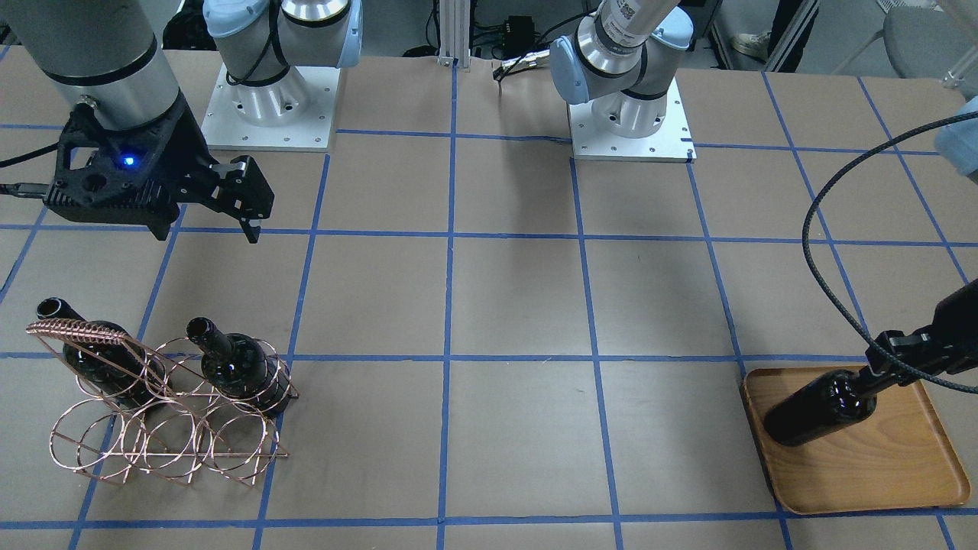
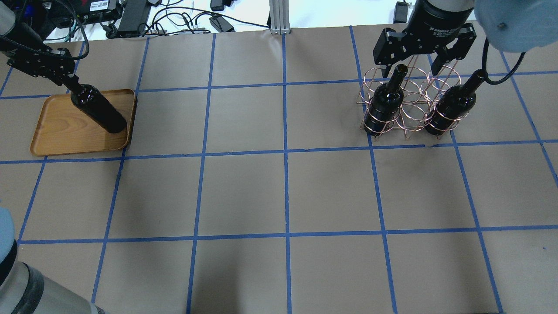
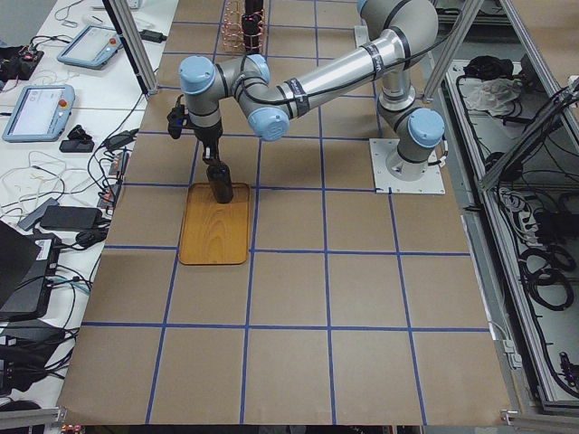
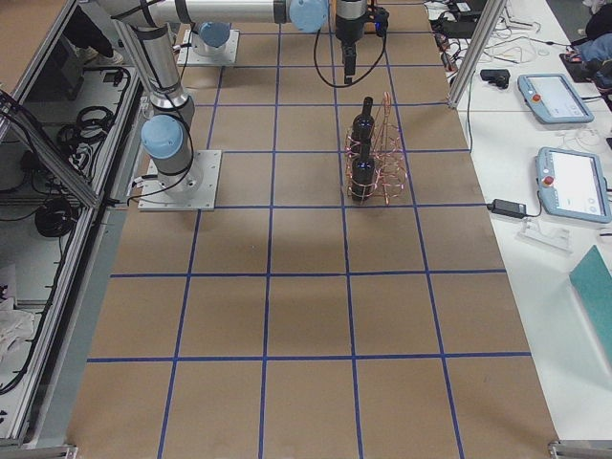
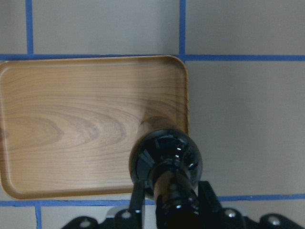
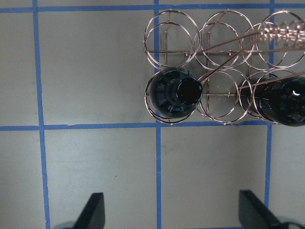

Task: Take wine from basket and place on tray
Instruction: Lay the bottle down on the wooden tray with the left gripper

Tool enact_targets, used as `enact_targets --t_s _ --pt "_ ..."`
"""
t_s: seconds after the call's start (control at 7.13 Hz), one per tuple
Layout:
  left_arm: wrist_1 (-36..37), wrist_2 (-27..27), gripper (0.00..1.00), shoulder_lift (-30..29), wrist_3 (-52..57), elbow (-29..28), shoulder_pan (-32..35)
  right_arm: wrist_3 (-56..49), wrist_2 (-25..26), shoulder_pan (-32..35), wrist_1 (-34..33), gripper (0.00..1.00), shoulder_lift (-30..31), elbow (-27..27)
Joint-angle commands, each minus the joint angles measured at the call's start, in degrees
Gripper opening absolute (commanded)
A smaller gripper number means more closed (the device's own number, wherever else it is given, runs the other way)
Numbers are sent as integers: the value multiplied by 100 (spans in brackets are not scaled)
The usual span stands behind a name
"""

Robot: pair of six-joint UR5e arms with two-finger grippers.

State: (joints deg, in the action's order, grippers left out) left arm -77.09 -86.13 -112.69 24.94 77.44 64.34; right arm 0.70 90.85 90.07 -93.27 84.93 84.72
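1. We saw the wine (image 2: 98, 109) was glossy near-black glass with a long skinny neck. The tray (image 2: 56, 135) was flat pale wood grain with rounded corners.
2. The wine stood upright, long axis vertical and neck up, over the tray's basket-side edge.
3. The left gripper (image 2: 72, 83) pinched its neck from above. The right gripper (image 6: 174, 212) hung spread wide over the copper wire basket (image 2: 407, 107).

Two fixed cameras look steeply down on the desk (image 2: 244, 192) from its opposite long sides, and two more look along it from either end. Close wrist cameras point straight down, the left over the tray (image 5: 71, 119), the right over the basket (image 6: 221, 67). Both appear again in the overhead view.
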Motion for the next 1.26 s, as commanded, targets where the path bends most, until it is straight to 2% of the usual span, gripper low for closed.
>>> enact_targets --t_s 0.0,0.14,0.28,0.42,0.56,0.7,0.98,1.12 --pt "45 -17 89 167 -6 -1 0 27 3 1 11 100 23 1" --pt "-103 -87 92 404 -6 -62 35 27 46 1 28 100 23 1" --pt "-670 -305 93 745 -67 -63 131 18 47 1 46 100 15 1" --pt "-1084 -290 93 1132 -694 -54 367 -17 195 1 89 100 6 10" --pt "-1402 -281 93 1431 -1205 -2 778 35 623 19 99 100 -29 71" --pt "-1692 -307 96 1748 -1994 51 1304 1 592 10 29 100 6 167" --pt "-1739 -307 97 2162 -2833 252 2062 -61 592 -7 54 100 84 159" --pt "-1713 -307 97 2312 -2967 332 2187 -61 357 -7 46 100 94 142"
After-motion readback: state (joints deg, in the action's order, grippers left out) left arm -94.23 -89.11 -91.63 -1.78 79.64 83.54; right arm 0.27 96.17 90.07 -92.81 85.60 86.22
